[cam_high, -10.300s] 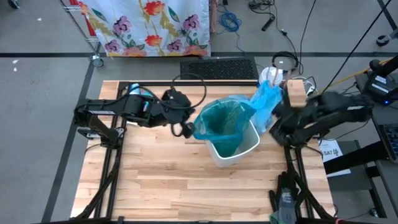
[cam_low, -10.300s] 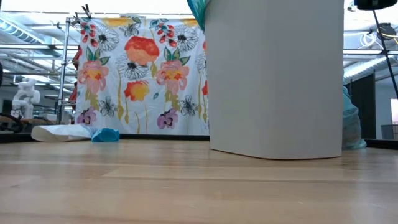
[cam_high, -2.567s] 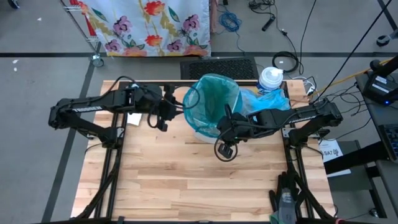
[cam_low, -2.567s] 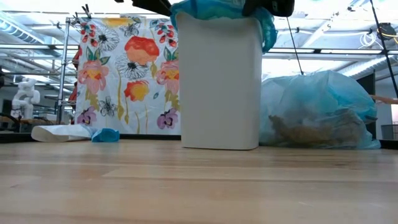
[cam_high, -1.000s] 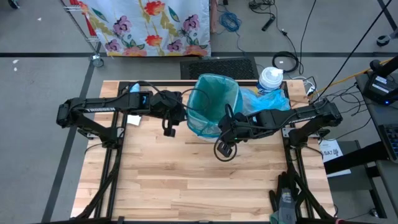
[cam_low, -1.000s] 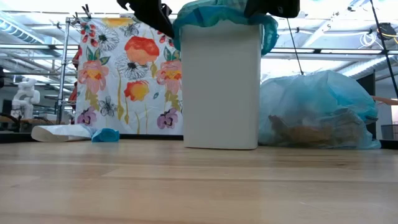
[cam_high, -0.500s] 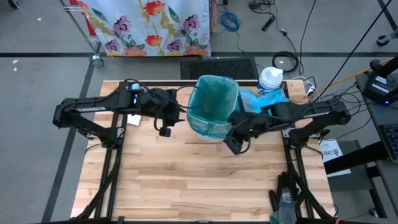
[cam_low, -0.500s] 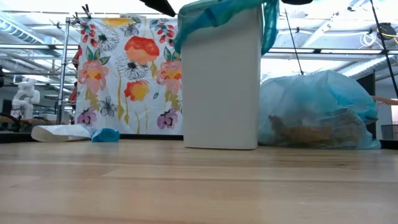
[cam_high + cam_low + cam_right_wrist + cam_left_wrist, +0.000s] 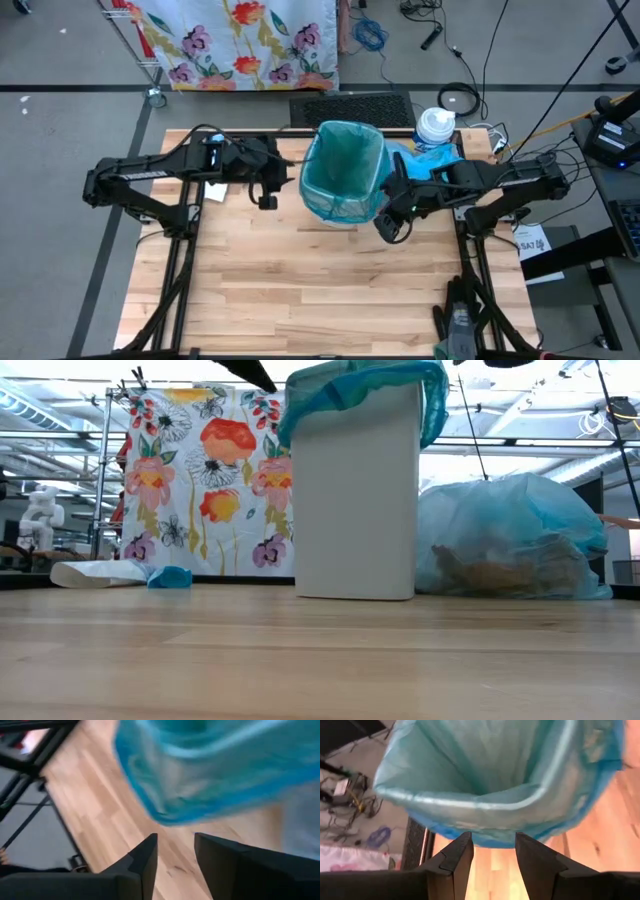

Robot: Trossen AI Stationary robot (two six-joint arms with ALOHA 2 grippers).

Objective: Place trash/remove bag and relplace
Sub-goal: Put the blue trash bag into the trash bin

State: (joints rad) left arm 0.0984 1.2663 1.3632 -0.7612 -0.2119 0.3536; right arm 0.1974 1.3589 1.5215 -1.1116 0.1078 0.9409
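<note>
Since a second ago: left gripper (image 9: 268,200) and right gripper (image 9: 392,226) both off the bag (image 9: 342,170), fingers parted, empty, just beside the bin (image 9: 355,490).

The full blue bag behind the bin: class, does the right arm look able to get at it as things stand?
Probably yes. The full bag lies beside the right arm; the right gripper, open and empty, sits past it by the white bin, so it must draw back.

Floral cloth (image 9: 215,480) on rack, white bin (image 9: 355,500), wooden table (image 9: 300,280), white jug (image 9: 436,126)
</note>
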